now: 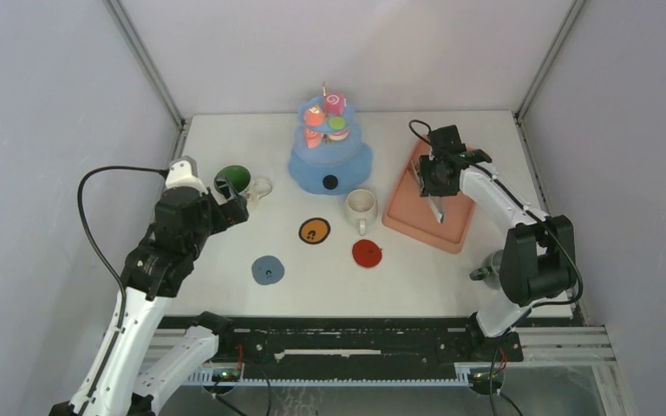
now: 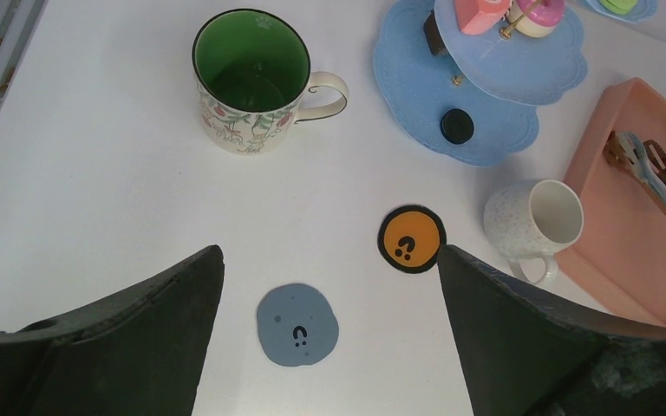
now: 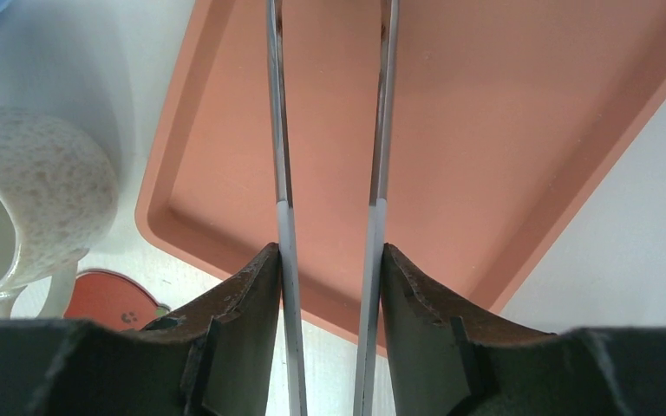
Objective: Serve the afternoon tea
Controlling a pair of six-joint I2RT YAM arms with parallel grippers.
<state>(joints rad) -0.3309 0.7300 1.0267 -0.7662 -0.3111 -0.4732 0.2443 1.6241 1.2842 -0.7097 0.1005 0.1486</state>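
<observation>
**Top view.** No readable words anywhere. The blue stand [image 1: 329, 160] sits at the back of the table [image 1: 225, 139], with pastries [image 1: 325, 117] on its upper tiers and a black round [image 1: 330, 182] on the bottom one. The green mug [image 1: 234, 180] is left of the stand and the cream mug [image 1: 361, 208] is just in front of it. The grey mug [image 1: 488, 267] is well apart, front-right, half hidden by the right arm. The tray [image 1: 416, 221] lies right of the stand. The right gripper [image 1: 434, 192] hangs over the tray, clamped on tongs [image 1: 439, 212]. The left gripper [image 1: 230, 198] is beside the green mug.

**Left wrist.** The fingers [image 2: 165, 321] are spread wide and hold nothing. In front of the stand lie an orange coaster [image 2: 411, 238] and a blue coaster [image 2: 297, 325], each with a small question-mark-like sign. The green mug has a floral print.

**Right wrist.** The fingers [image 3: 247, 290] press the outsides of the tongs' two metal arms, which stay a little apart over the tray. A red coaster [image 3: 108, 299] lies by the cream mug.
</observation>
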